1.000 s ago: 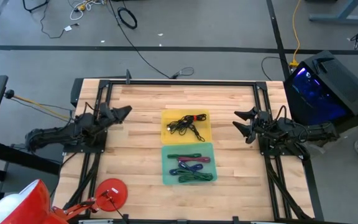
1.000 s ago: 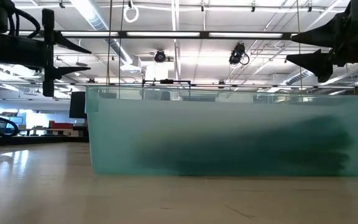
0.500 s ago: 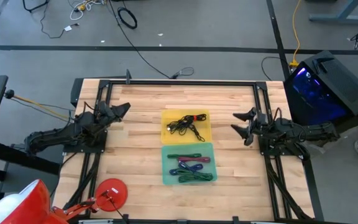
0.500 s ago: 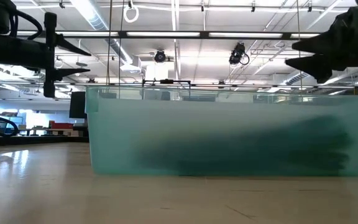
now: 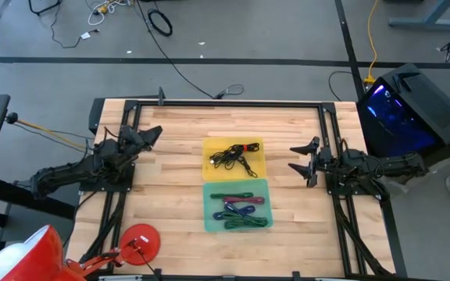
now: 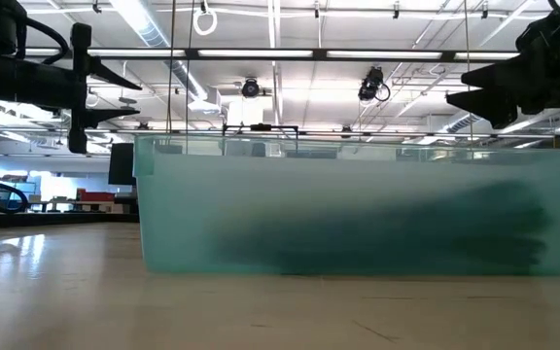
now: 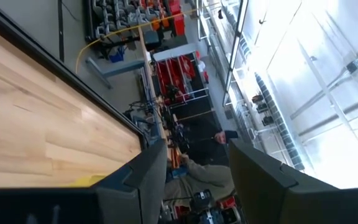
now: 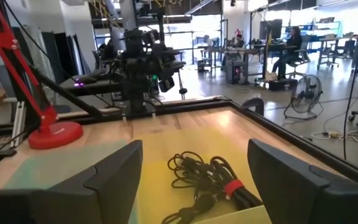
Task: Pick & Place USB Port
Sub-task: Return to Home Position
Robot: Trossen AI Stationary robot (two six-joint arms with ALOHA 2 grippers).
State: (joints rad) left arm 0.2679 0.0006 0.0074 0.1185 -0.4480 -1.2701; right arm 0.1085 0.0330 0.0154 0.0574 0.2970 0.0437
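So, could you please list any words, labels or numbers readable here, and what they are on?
None can be read. The yellow bin, green bin and table carry no print; the lit screen beside the table and the room's shelves in the left wrist view are too blurred.

Bright and even from ceiling strip lights (image 6: pixel 274 24); pale sheen on tabletop (image 6: pixel 27 255) at 8 o'clock in low view; dark murk through translucent green bin (image 6: pixel 212 194); blown white at 2 o'clock in left wrist view
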